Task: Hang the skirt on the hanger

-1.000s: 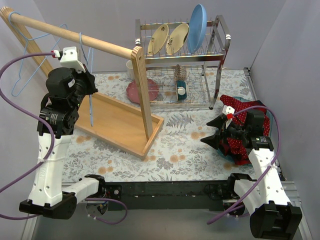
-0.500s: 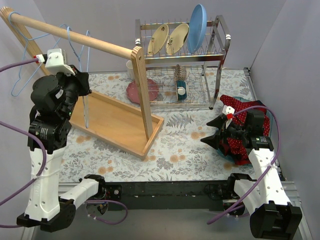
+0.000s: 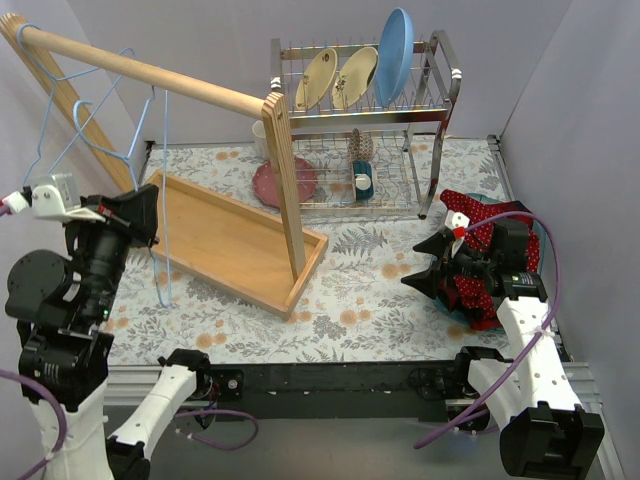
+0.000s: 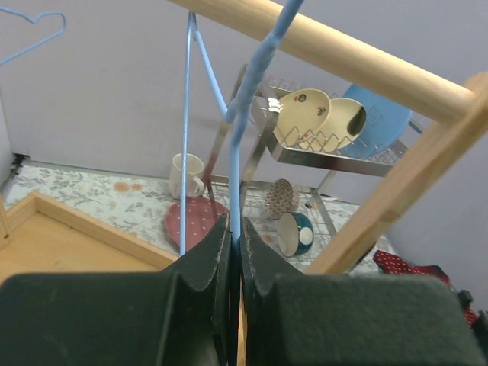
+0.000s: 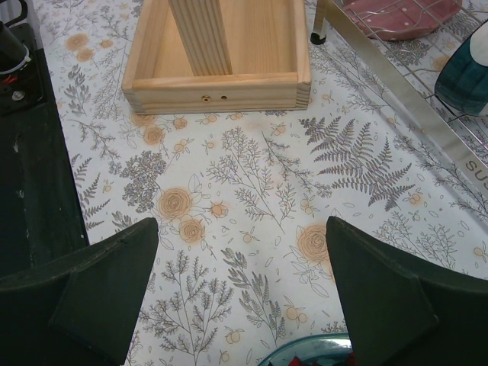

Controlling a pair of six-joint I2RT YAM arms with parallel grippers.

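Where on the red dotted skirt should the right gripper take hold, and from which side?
Probably the raised fold at the far end of the skirt, from above. The skirt lies crumpled, and the right arm covers its middle; that fold is free. The right gripper is open.

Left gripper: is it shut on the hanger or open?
Shut on the hanger. The left wrist view shows the left gripper with its jaws pressed together and the blue wire pinched between them.
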